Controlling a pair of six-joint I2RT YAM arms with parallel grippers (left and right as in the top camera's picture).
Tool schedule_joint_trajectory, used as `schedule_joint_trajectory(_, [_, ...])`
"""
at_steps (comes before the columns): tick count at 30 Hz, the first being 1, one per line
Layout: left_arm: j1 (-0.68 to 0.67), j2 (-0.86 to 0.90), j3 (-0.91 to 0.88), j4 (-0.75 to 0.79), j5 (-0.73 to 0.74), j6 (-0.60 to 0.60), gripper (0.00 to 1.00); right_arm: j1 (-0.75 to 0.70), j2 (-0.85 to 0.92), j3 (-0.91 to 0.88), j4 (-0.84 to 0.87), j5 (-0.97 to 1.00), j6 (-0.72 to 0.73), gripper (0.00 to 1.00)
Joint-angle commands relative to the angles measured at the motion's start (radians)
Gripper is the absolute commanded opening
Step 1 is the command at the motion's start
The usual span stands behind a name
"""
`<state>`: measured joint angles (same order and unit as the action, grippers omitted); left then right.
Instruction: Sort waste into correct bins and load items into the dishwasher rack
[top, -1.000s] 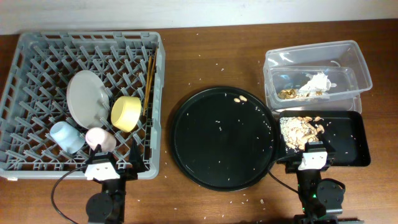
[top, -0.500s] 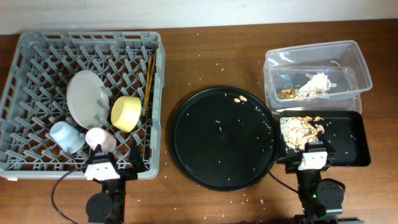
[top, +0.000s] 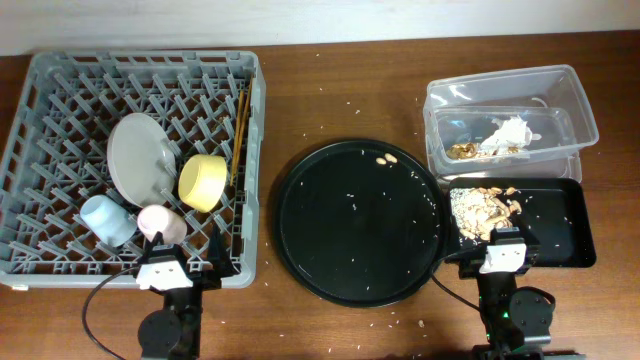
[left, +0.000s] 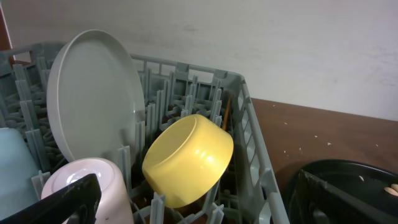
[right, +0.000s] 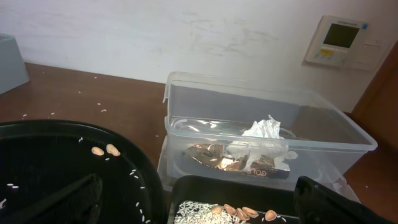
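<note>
Overhead: left of the large round black tray (top: 360, 225), the square grey plastic rack (top: 60, 110) holds a pale grey-green plate (top: 135, 155), yellow bowl (top: 203, 182), light-blue cup (top: 105, 220) and pink cup (top: 160, 222). Right of that tray, the clear plastic tub (top: 560, 90) holds crumpled white tissue (top: 510, 133) and gold foil (top: 462, 150), and the shallow black rectangular tray (top: 560, 220) holds tan scraps (top: 480, 205).

Left wrist: the left gripper (left: 196, 179) is spread wide, empty.

Right wrist: the right gripper (right: 198, 182) is likewise spread, empty.

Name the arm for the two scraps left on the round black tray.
Right, most likely. The scraps lie nearer the right gripper, and the shallow black tray with similar scraps is beside it. The left gripper sits over at the dishwasher rack.
</note>
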<state>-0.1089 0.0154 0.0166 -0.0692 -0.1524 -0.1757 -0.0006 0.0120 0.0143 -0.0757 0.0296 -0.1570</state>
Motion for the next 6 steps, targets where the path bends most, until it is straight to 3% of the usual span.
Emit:
schedule_joint_trajectory(1, [0.0,-0.01,-0.008,0.002,0.015,0.01,0.99,-0.006,-0.005,-0.009,-0.003,0.006,0.004,0.98])
schedule_joint_trajectory(6, [0.0,-0.01,-0.008,0.002,0.015,0.01,0.99,-0.006,-0.005,-0.009,-0.003,0.006,0.004,0.99])
